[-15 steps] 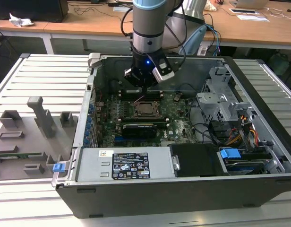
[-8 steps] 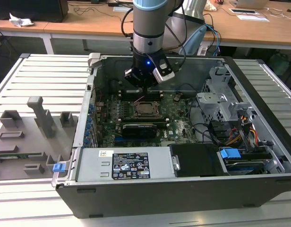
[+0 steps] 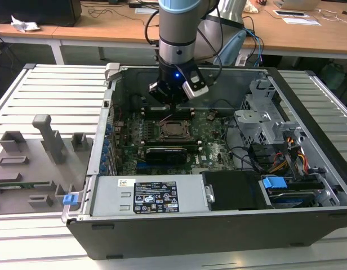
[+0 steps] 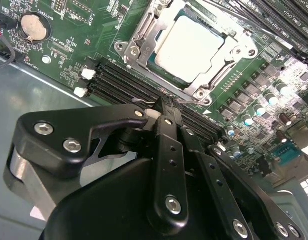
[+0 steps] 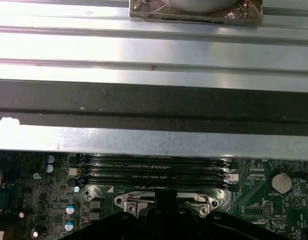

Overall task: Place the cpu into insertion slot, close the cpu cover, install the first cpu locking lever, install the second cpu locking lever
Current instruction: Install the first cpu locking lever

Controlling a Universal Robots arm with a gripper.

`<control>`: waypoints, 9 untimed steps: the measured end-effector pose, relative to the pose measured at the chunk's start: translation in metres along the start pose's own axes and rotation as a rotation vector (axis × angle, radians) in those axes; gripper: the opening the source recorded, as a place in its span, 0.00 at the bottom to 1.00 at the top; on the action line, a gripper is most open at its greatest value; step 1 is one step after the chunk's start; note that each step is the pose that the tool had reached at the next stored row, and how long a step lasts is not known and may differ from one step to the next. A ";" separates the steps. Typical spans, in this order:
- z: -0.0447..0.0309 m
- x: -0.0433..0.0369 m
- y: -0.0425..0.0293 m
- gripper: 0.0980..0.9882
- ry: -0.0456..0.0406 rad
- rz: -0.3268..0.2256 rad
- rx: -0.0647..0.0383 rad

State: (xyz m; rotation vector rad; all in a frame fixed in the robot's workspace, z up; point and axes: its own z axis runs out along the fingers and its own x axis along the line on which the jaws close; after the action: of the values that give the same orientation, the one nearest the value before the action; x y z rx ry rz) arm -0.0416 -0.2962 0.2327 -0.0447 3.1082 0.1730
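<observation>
The cpu [image 4: 191, 45] lies flat in the insertion slot [image 3: 174, 130], its pale face showing through the window of the cpu cover [image 4: 144, 42]. The silvery cover is down over the chip. My gripper [image 4: 165, 106] hangs just above the socket's edge nearest the memory strips, fingers together. A thin metal locking lever [image 4: 144, 101] runs along that edge right at the fingertips; I cannot tell whether they pinch it. In the exterior view the gripper [image 3: 171, 105] stands over the far side of the socket. The first wrist view has the cover's edge [image 5: 129, 202] beside the dark gripper tip [image 5: 162, 197].
Long black memory strips [image 4: 124, 82] lie between socket and case wall [image 5: 154, 140]. A coin battery [image 4: 34, 27] sits on the green board. A black card [image 3: 165, 153], the power supply [image 3: 145, 197] and a drive cage [image 3: 263, 121] crowd the case. A grey fixture tray [image 3: 32, 163] lies outside.
</observation>
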 end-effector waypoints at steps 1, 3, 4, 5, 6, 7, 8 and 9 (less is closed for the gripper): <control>0.0002 -0.0003 0.0000 0.01 0.0000 0.000 0.000; 0.0006 -0.0006 -0.0001 0.01 0.0000 0.000 0.000; 0.0008 -0.0009 -0.0001 0.01 -0.0001 0.000 0.000; 0.0010 -0.0011 -0.0002 0.01 0.0000 0.000 0.000; 0.0011 -0.0013 -0.0002 0.01 0.0000 0.000 0.000; 0.0012 -0.0014 -0.0002 0.01 0.0000 0.000 0.000; 0.0014 -0.0015 -0.0002 0.01 0.0000 0.000 0.000; 0.0016 -0.0016 -0.0002 0.01 -0.0001 0.000 0.000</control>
State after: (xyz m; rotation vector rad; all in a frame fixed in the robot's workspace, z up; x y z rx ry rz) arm -0.0399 -0.2962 0.2311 -0.0446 3.1082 0.1730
